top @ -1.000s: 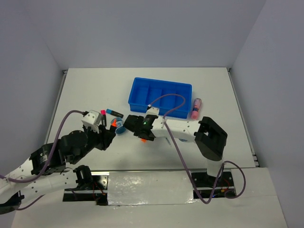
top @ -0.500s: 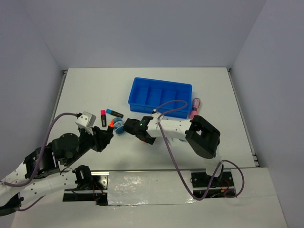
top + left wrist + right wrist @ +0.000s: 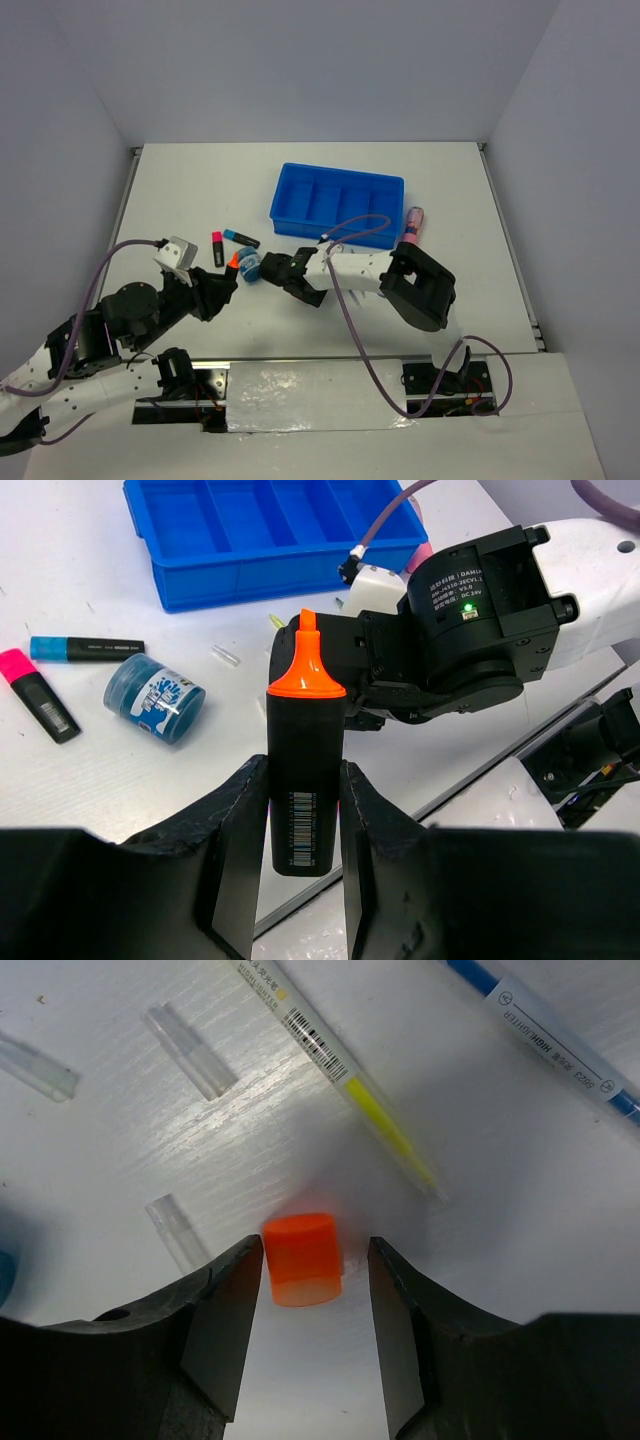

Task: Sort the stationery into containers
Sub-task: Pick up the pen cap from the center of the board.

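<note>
1. Nothing is sorted yet: the compartments of the blue tray (image 3: 335,229) look empty.
2. The left claw (image 3: 300,785) is clenched on the orange highlighter (image 3: 303,750), upright and uncapped.
3. The right claw (image 3: 315,1255) is released, jaws on both sides of the orange cap (image 3: 300,1258) on the worktop (image 3: 180,190).
4. Left to sort: pink highlighter (image 3: 217,247), blue highlighter (image 3: 240,237), blue jar, pink tube (image 3: 413,226), thin pens (image 3: 315,1045).

The left arm (image 3: 135,305) rises from the counter's (image 3: 180,190) near-left corner, left fingers (image 3: 235,850) clamped on an orange highlighter (image 3: 303,780). The right arm (image 3: 360,270) stretches low leftward, right fingers (image 3: 215,1330) parted astride an orange cap (image 3: 300,1260).
</note>
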You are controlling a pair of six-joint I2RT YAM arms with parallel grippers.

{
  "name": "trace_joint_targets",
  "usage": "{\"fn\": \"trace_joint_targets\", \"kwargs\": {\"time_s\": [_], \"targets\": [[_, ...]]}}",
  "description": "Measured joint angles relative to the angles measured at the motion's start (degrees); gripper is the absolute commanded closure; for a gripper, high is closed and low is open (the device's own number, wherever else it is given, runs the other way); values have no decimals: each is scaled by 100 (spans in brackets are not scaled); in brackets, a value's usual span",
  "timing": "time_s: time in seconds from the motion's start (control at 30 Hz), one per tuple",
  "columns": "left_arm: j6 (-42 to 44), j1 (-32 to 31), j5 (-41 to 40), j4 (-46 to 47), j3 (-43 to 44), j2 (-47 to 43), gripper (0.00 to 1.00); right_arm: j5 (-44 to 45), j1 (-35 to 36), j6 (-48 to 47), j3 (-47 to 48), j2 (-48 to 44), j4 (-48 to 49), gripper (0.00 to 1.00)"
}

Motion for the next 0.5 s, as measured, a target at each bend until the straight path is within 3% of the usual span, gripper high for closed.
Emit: {"fn": "trace_joint_targets", "kwargs": {"time_s": [0.13, 0.33, 0.4, 0.5], "targets": [[0, 0, 2, 2, 0, 7, 100, -11, -17, -9, 9, 22, 7, 50], [0, 0, 2, 39, 0, 7, 100, -68, -66, -50, 7, 24, 4, 70], [0, 0, 2, 37, 0, 7, 100, -74, -68, -50, 2, 24, 15, 77], [0, 0, 4, 39, 0, 7, 100, -79, -72, -52, -61, -22, 83, 98]]}}
